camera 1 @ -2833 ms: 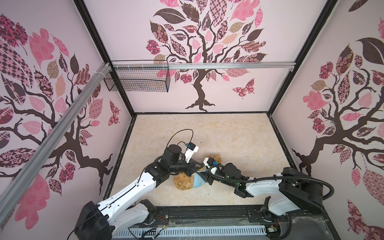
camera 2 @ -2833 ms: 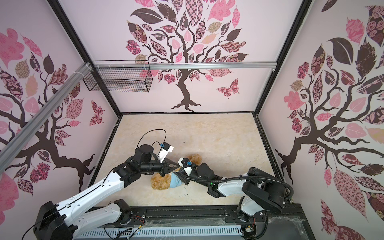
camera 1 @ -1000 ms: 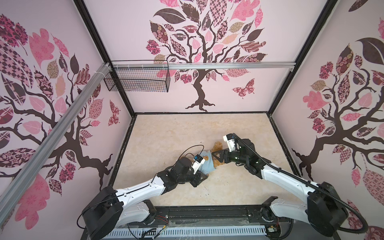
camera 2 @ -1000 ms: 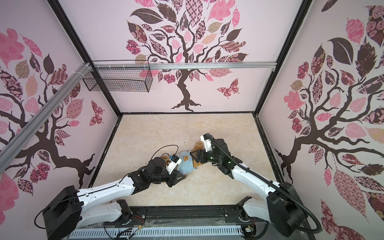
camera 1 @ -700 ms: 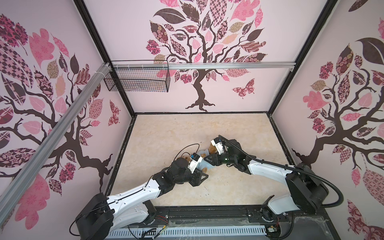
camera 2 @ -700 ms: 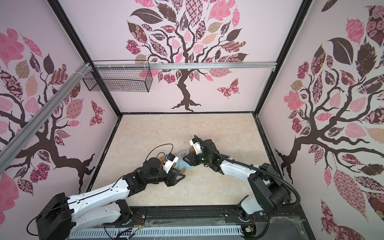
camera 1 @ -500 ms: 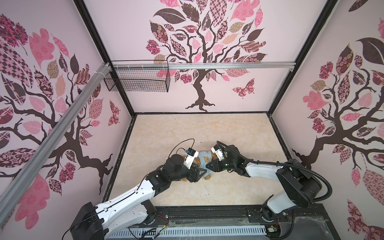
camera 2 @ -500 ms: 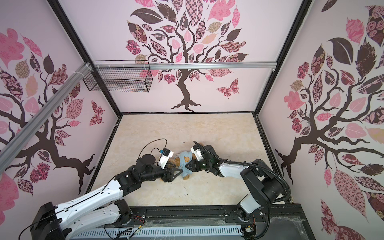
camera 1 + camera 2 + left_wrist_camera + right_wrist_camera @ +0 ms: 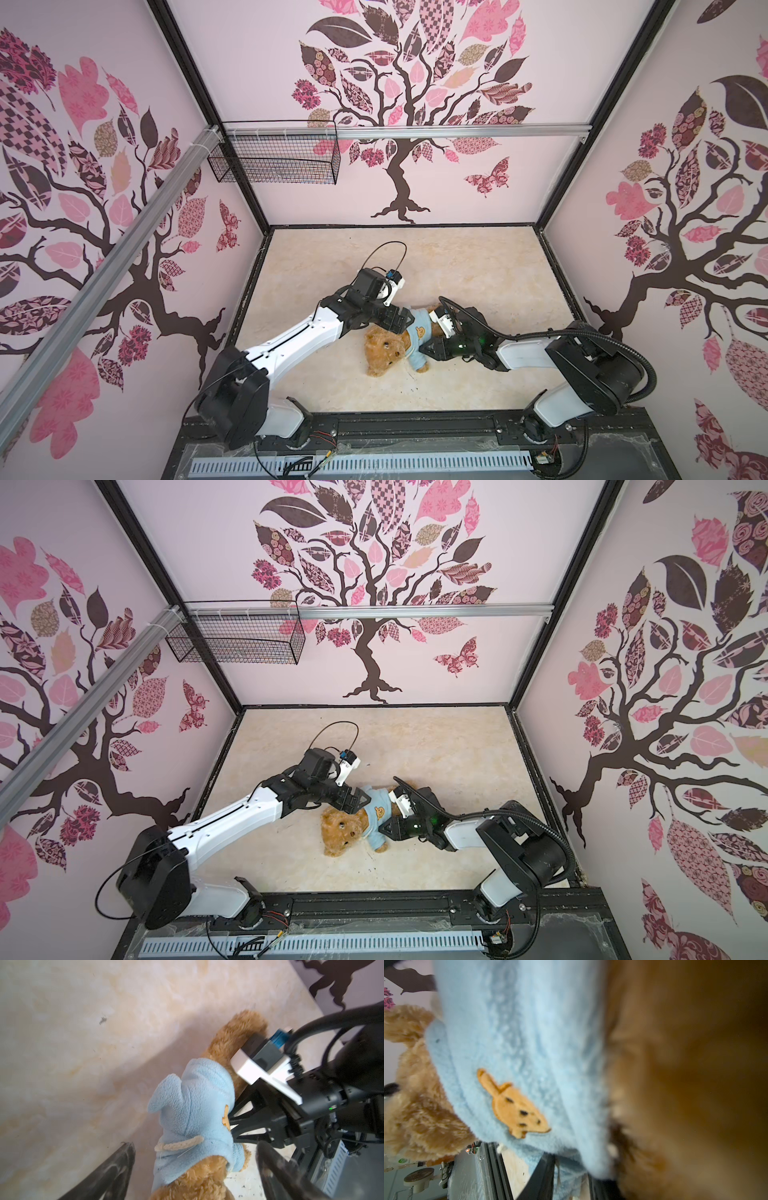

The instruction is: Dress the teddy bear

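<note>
Pink walls with tree decals box in a pale marbled floor [image 9: 457, 270]. The teddy bear [image 9: 384, 351] lies on it just below the centre of both top views, head toward the lower left, legs toward the upper right beneath the right arm's wrist.

Dressing looks mostly done — the light-blue shirt [image 9: 413, 328] is over the head and covers the torso, its orange bear-face print [image 9: 379, 811] facing up, and a brown paw pokes from the sleeve [image 9: 415, 359] on the lower side. In the top views the left gripper [image 9: 402, 322] hides the other sleeve. The left wrist view shows a limp blue flap [image 9: 164, 1093] that may be that sleeve or the hood; I cannot tell which.

The left gripper stands wide, its fingers [image 9: 116, 1167] either side of the bear's neck and shoulder, gripping nothing. The right gripper [image 9: 388, 828] is narrow, and in the right wrist view blue fleece sits between its fingers [image 9: 542, 1176] — a pinch on the shirt's hem, by the look of it.

What is left, as I judge it, is to draw the hem down evenly, check that the hidden arm is through, and let go.
</note>
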### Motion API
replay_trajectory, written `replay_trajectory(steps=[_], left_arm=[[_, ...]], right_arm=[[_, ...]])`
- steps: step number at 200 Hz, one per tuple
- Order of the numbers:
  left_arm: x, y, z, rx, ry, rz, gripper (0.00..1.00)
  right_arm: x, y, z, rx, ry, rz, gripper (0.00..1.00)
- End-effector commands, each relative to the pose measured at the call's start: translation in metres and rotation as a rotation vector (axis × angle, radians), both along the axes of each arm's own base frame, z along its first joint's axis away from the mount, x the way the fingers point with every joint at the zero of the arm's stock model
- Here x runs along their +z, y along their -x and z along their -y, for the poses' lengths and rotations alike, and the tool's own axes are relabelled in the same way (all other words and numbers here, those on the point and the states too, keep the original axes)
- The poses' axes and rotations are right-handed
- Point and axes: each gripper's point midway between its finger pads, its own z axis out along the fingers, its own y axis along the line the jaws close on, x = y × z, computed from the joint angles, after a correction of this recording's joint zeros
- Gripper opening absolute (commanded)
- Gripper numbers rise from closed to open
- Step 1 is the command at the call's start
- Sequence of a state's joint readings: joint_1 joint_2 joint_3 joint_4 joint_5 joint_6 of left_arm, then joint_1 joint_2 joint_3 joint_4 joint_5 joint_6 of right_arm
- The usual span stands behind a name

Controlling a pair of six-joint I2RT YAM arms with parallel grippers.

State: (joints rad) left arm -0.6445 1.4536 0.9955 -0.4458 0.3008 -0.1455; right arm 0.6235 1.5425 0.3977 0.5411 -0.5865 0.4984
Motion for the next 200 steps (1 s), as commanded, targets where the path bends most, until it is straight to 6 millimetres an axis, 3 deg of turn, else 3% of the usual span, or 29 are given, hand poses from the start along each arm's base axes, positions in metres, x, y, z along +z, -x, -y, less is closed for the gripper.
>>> replay_trajectory(steps=[1,47,85,119,200], left_arm=[[-0.002,-0.005,0.005,-0.074,-0.033,-0.03,0.95],[-0.037,-0.001,0.021,-0.105,0.026,-0.225,0.93],[-0.032,-0.001,0.039,-0.103,0.187,-0.303,0.9],[-0.028,-0.014,0.037,-0.062,0.283,-0.343,0.9],[-0.051,-0.012,0.04,-0.055,0.267,-0.427,0.48]], right_arm=[[-0.004,-0.001,0.002,-0.018,0.009,0.006,0.3],[-0.004,0.0,0.005,-0.023,0.008,0.025,0.29],[-0.005,0.001,0.006,-0.024,0.012,0.031,0.28],[-0.005,0.001,0.007,-0.028,0.015,0.033,0.27],[0.009,-0.004,0.009,-0.044,0.02,0.076,0.29]])
